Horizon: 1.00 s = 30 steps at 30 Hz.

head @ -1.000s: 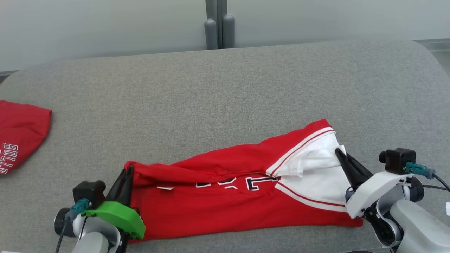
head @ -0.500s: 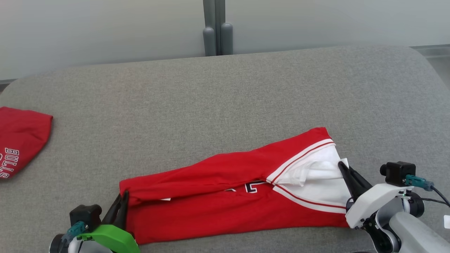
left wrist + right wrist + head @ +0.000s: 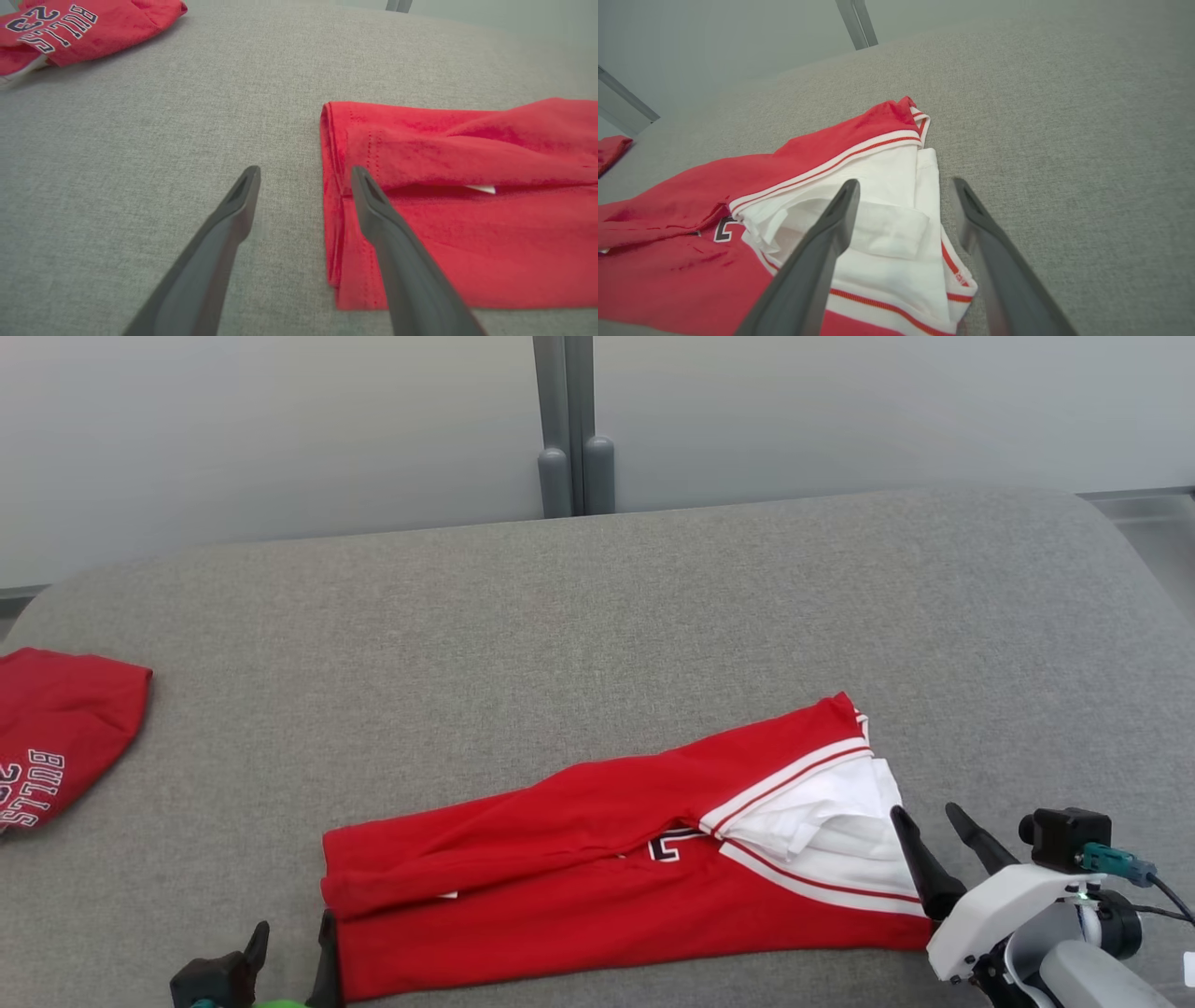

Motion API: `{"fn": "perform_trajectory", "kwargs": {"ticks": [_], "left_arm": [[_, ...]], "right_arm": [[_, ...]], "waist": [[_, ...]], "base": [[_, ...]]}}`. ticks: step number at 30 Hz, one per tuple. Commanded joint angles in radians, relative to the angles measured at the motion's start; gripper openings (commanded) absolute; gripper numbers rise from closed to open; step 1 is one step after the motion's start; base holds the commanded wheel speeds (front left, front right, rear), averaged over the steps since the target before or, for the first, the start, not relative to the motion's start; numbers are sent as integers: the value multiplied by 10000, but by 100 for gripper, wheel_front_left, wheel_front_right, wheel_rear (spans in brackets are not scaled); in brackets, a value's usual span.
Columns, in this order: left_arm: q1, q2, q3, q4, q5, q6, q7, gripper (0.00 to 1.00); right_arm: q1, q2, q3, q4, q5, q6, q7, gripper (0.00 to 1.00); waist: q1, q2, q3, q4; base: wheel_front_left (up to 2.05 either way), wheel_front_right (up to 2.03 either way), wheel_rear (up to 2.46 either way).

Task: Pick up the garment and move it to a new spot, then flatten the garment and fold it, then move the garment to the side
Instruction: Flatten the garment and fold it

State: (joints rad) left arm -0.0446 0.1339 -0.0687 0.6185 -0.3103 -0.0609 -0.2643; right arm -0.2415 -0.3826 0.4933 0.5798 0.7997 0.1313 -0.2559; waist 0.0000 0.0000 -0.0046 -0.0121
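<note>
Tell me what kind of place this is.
Probably an indoor test room for folding clothes: a wide grey cloth-covered table, plain pale wall panels behind it, and a red jersey laid out.

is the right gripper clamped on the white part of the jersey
No, the right gripper stands wide open at the white end of the jersey, pinching no fabric.

a grey fabric surface [image 3: 597, 616] under even light; behind it, pale wall panels [image 3: 280, 420] and a grey post [image 3: 562, 420].
</note>
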Motion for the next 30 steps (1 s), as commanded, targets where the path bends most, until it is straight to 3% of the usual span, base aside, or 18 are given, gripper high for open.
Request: {"fn": "perform_trajectory", "kwargs": {"ticks": [1,14,29,30], "left_arm": [[233,-143,137,-244,186,115,2,100],[717,-753,531,-1085,893,-233,2,100],[575,-826,555,-986,965,-479,2,100],[552,-826,534,-995,953,-489,2,100]], "right_arm": [[151,102,-48,-115,-220,-12,-52,100],[400,842,347,-545,-1071,-12,-47,100],[360,1560,531,12,-535,-11,306,100],[292,1605,518,61,-531,-11,278,95]], "waist": [[0,0,-61,41],[0,0,-81,325],[0,0,143,654],[0,0,174,675]], "base": [[0,0,0],[0,0,0],[0,0,0],[0,0,0]]}}
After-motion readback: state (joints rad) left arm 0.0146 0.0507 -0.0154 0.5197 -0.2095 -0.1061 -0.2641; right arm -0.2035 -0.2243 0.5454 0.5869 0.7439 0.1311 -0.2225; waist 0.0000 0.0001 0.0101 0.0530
